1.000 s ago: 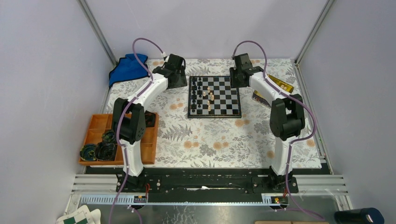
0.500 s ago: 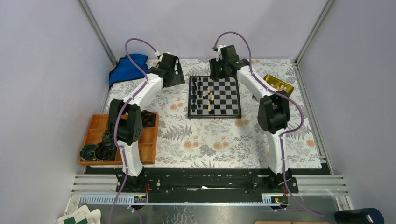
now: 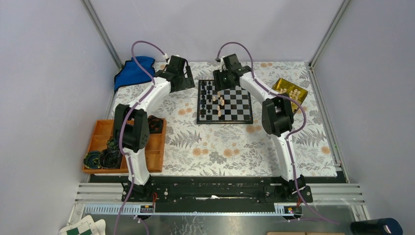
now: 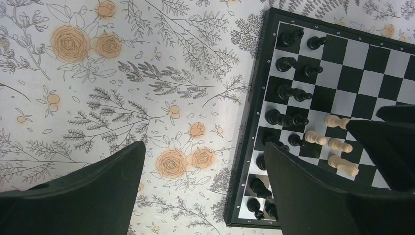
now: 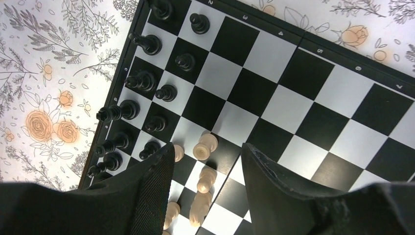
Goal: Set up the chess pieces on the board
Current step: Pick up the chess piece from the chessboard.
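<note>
The black-and-white board (image 3: 240, 100) lies at the middle back of the floral cloth. Black chess pieces (image 3: 208, 98) stand in two columns along its left side, also seen in the left wrist view (image 4: 286, 63) and the right wrist view (image 5: 142, 81). Several pale pieces (image 3: 220, 104) cluster mid-board. My right gripper (image 3: 225, 79) hangs open over the board's far left part, its jaws (image 5: 208, 147) above the pale pieces (image 5: 205, 178), holding nothing. My left gripper (image 3: 182, 79) is open and empty over the cloth just left of the board (image 4: 204, 147).
A gold tin (image 3: 292, 90) holding pale pieces lies right of the board. A blue cloth (image 3: 133, 71) lies at the back left. An orange tray (image 3: 105, 129) with dark items stands at the left edge. A green-and-white checkered folded thing (image 3: 83, 227) lies below the rails.
My right arm swung left from the tin side to above the board's far left part. My left arm shifted slightly back and left in the first half second, then held still.
</note>
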{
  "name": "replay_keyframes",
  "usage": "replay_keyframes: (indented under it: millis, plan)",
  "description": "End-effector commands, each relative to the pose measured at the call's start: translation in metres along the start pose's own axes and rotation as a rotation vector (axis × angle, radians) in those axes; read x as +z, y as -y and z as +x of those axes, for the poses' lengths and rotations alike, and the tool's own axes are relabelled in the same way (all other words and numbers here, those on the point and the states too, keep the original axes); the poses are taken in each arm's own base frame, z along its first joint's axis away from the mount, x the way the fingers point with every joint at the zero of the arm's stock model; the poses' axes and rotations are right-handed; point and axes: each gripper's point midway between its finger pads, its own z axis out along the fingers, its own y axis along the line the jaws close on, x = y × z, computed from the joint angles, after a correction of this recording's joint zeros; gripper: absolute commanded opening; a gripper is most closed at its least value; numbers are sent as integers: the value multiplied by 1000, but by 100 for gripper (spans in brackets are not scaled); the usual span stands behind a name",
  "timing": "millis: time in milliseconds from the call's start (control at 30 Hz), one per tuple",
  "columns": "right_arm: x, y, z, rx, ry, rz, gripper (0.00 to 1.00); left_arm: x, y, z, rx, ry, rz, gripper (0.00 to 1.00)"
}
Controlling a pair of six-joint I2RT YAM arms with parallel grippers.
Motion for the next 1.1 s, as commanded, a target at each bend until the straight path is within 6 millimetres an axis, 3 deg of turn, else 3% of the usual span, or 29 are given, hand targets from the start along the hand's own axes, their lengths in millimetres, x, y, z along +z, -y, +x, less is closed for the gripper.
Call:
replay_keyframes:
  millis: [0, 600, 1067]
  plan:
    - [-3, -16, -11, -47, 22, -19, 59, -7, 6, -19, -40, 53, 50, 99]
    - [12, -5, 9, -59, -31, 37, 49, 7, 1, -12, -69, 16, 52, 99]
    - [15, -2, 4, -74, -19, 53, 29, 13, 0, -11, -76, 5, 52, 99]
